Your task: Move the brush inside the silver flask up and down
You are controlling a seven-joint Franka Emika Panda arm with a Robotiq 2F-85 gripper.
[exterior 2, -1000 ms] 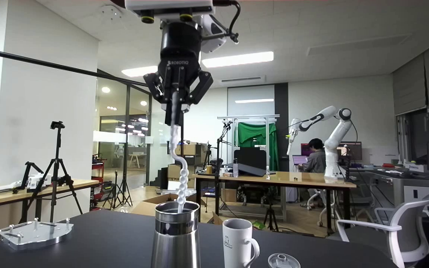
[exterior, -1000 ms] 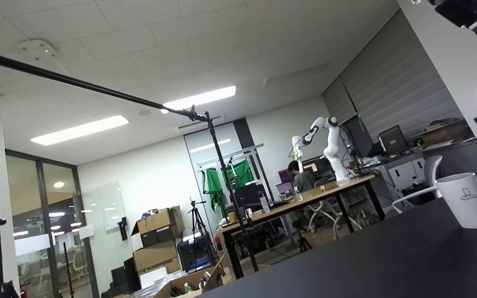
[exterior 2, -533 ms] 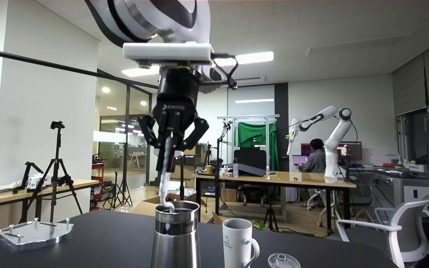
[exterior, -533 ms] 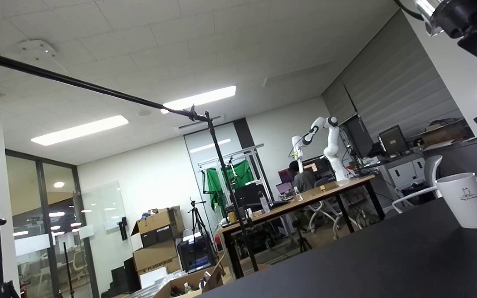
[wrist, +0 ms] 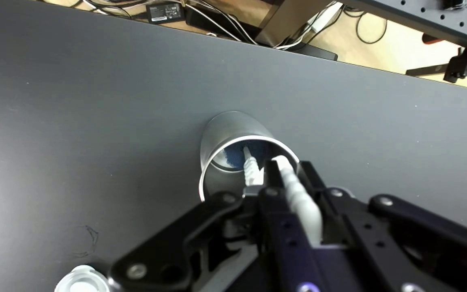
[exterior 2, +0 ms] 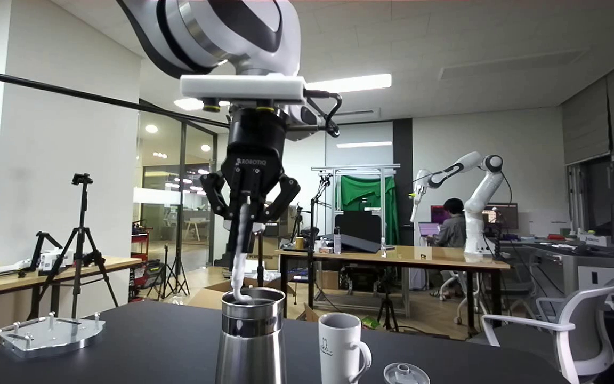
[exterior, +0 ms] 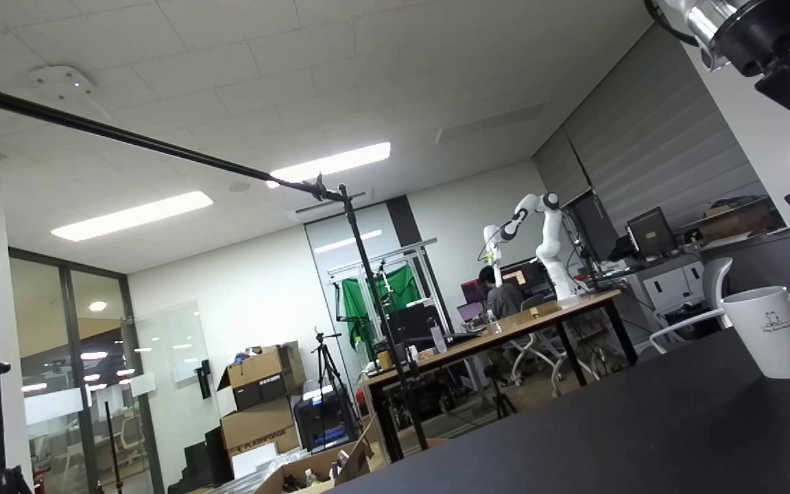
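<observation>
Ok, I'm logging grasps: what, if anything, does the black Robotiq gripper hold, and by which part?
The gripper holds the long, slender brush by the upper part of its twisted white handle, above the round silver metal flask.

A robotics lab: a white arm (exterior 2: 483, 200) stands on the wooden table (exterior 2: 451, 257), a person (exterior 2: 452, 230) and screens (exterior 2: 437, 214) behind it, boxes (exterior: 254, 371) and tripods (exterior 2: 79, 242) to its left.
</observation>
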